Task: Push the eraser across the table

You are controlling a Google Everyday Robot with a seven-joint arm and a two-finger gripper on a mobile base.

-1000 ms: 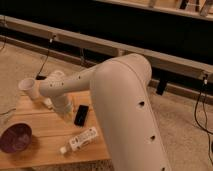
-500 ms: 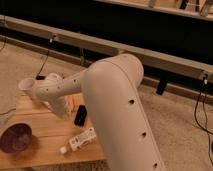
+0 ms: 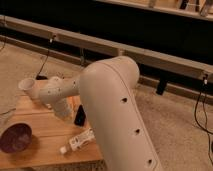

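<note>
The eraser [image 3: 80,115] is a small flat black block lying on the light wooden table [image 3: 42,131], near its far right part. My big white arm [image 3: 116,107] reaches from the right across the table. Its wrist end points down at the tabletop, and my gripper [image 3: 64,109] sits just left of the eraser, close beside it. I cannot tell whether it touches the eraser. The arm hides the table's right edge.
A white bottle-like thing [image 3: 77,142] lies on its side near the table's front edge. A dark purple bowl [image 3: 15,138] stands at the front left. Beige carpet surrounds the table. A dark wall with a grey rail [image 3: 150,58] and hanging cables [image 3: 204,107] runs behind.
The bulky upper part of my arm has swung a little to the left. The gripper stays beside the eraser, and the eraser has hardly moved.
</note>
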